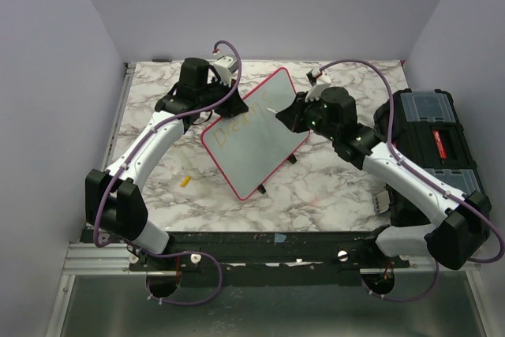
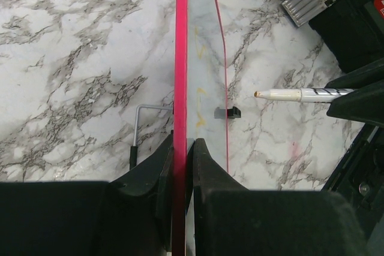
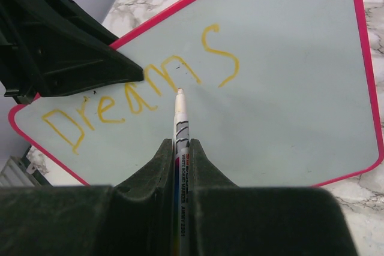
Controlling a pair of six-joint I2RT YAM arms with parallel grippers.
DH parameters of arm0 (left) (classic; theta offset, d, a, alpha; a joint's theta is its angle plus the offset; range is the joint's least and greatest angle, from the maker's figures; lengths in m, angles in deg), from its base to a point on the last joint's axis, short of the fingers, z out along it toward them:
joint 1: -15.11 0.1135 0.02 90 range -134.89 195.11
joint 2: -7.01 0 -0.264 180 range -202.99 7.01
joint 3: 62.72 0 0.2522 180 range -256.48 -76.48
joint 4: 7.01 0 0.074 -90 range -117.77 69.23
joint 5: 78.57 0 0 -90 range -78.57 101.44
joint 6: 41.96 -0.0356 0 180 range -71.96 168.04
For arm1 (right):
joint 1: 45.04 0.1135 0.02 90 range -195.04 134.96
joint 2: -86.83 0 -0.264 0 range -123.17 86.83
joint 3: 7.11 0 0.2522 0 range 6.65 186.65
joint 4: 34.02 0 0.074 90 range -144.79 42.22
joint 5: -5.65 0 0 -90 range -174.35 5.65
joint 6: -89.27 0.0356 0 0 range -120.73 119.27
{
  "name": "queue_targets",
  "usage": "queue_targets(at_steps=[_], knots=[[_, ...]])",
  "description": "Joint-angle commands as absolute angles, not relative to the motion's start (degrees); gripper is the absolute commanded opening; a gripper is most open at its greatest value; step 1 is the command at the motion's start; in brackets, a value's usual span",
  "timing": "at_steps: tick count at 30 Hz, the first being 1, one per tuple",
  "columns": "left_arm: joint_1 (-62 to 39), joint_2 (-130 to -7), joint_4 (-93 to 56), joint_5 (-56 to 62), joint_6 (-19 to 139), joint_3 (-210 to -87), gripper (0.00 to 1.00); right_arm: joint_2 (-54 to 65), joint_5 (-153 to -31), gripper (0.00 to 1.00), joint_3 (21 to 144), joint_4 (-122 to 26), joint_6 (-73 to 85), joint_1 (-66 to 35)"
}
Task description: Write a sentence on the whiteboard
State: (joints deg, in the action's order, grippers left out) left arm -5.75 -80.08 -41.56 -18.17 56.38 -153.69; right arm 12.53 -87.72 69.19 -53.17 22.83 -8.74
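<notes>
The whiteboard, white with a red-pink rim, stands tilted at the middle of the table. My left gripper is shut on its upper left rim; in the left wrist view the red rim runs between the jaws of the left gripper. My right gripper is shut on a white marker. The marker's tip points at the board face, just under the yellow word "Dreams" of the sentence. In the left wrist view the marker has its tip a little off the board.
A black toolbox fills the right side of the marble table, close to the right arm. A small yellow cap lies left of the board. Black clips and a wire leg prop the board.
</notes>
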Motion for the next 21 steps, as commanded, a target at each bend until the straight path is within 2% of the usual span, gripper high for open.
queue_targets(at_steps=[1,21], knots=[[-6.9,-80.8,-46.5,-14.2,47.7,-150.5,0.00,13.2,-89.8,0.01,67.7,-52.9,23.6,-8.6],[-6.9,-80.4,-45.9,-13.8,47.8,-150.6,0.00,14.3,-90.3,0.01,65.2,-53.6,24.2,-8.6]])
